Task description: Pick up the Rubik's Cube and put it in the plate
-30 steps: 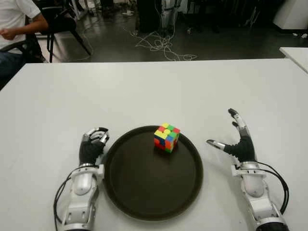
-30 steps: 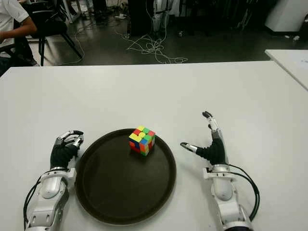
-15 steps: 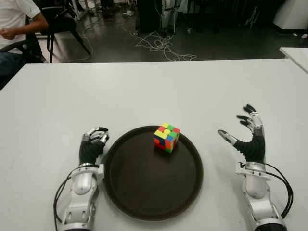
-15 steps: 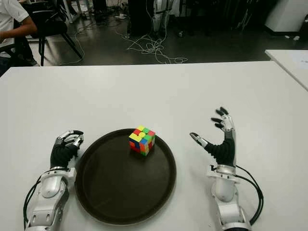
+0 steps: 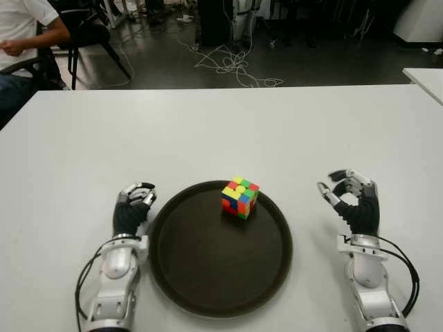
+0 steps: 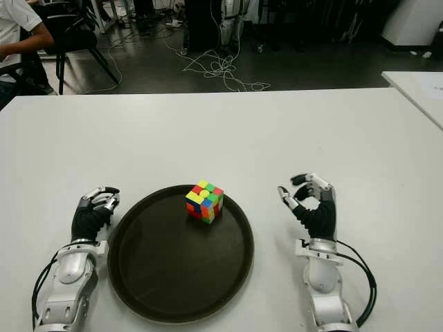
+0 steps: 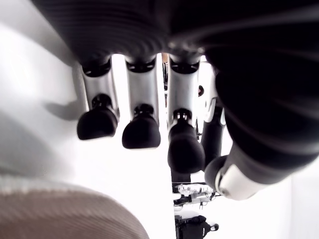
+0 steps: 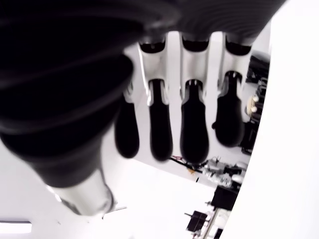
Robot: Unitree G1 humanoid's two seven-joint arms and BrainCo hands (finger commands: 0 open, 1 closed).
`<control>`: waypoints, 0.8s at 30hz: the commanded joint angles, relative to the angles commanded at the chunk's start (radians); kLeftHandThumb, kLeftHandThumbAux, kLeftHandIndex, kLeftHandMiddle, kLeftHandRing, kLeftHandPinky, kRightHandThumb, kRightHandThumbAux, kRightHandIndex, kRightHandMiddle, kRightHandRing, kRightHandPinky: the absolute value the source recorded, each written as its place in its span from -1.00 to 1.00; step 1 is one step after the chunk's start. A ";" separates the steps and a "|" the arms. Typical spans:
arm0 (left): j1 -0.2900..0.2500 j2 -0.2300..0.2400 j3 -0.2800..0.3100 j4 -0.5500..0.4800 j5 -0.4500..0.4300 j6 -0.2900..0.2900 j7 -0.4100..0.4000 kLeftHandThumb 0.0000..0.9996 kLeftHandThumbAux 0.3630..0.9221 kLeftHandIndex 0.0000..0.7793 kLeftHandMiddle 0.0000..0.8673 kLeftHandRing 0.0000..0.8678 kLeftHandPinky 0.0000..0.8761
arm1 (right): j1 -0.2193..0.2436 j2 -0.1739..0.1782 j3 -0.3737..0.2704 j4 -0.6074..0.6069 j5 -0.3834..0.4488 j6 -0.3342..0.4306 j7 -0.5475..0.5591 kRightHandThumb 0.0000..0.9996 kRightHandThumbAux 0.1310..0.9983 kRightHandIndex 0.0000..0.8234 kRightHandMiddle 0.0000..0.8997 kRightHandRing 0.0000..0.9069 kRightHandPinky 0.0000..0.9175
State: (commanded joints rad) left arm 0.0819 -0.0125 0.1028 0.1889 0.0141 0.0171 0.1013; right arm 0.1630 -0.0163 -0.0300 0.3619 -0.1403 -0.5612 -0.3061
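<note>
While the cube [image 5: 239, 197] sits inside the dark round plate [image 5: 208, 277], near its far rim, no hand touches it. The left hand [image 5: 133, 206] shows just left of the plate, fingers curled and empty. The right hand [image 5: 351, 198] shows right of the plate over the white surface [image 5: 208, 131], fingers curled, empty.

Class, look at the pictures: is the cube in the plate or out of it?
In: the cube sits on the dark plate, near its far rim, and no robot hand touches it.

white table [image 5: 208, 131], round dark plate [image 5: 208, 277] lying on its near middle
</note>
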 joint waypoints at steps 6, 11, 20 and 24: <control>0.003 0.001 0.000 -0.007 0.001 0.010 0.001 0.42 0.22 0.14 0.88 0.89 0.85 | 0.016 0.008 -0.002 -0.036 0.061 0.047 0.052 -0.56 0.55 0.76 0.87 0.89 0.86; 0.003 0.000 0.003 -0.008 -0.001 0.018 0.004 0.42 0.22 0.14 0.88 0.90 0.86 | 0.024 0.021 -0.008 -0.064 0.108 0.094 0.082 -0.50 0.57 0.77 0.88 0.89 0.86; 0.008 -0.009 0.010 -0.014 -0.001 0.022 0.015 0.42 0.22 0.14 0.89 0.91 0.87 | 0.048 0.049 -0.019 -0.155 0.151 0.227 0.087 -0.37 0.60 0.80 0.86 0.87 0.85; 0.009 -0.009 0.011 -0.011 0.000 0.015 0.017 0.43 0.22 0.14 0.90 0.92 0.89 | 0.056 0.061 -0.022 -0.222 0.164 0.336 0.077 -0.29 0.59 0.81 0.86 0.87 0.86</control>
State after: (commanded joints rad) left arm 0.0910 -0.0211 0.1140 0.1780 0.0145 0.0316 0.1185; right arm 0.2193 0.0444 -0.0524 0.1402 0.0235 -0.2257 -0.2287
